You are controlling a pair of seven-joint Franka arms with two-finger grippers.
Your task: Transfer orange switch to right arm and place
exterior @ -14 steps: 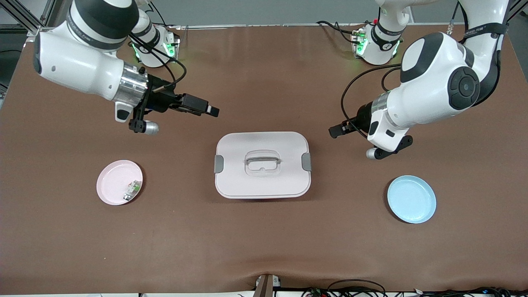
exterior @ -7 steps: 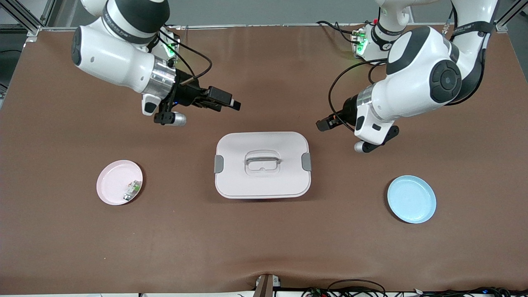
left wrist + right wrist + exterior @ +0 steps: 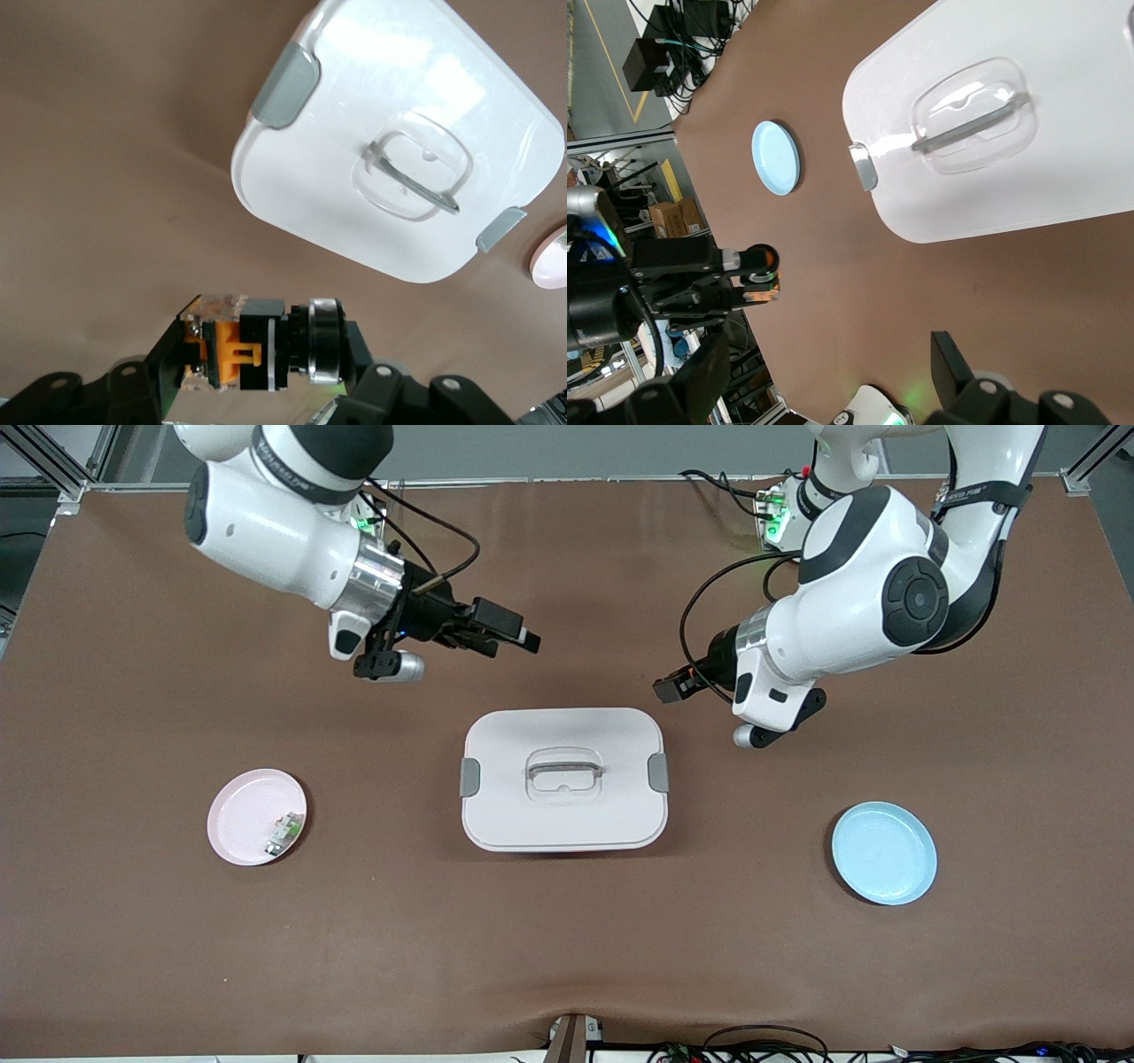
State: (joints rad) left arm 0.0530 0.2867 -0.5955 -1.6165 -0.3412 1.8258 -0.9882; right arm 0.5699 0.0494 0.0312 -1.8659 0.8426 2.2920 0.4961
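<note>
meanwhile left fingers (image 3: pixel 257 354) clamp the orange switch (image 3: pixel 232 351), right fingers (image 3: pixel 833 372) spread empty, white box (image 3: pixel 563 779) lidded.

A: What rests on the brown surface (image 3: pixel 567 939)?
B: A white lidded container (image 3: pixel 563 779) in the middle, a pink plate (image 3: pixel 252 815) toward the right arm's end, a blue plate (image 3: pixel 884 853) toward the left arm's end.
A: Both plates bare?
B: The pink one carries a small part (image 3: pixel 283 833), white and green, I think.
</note>
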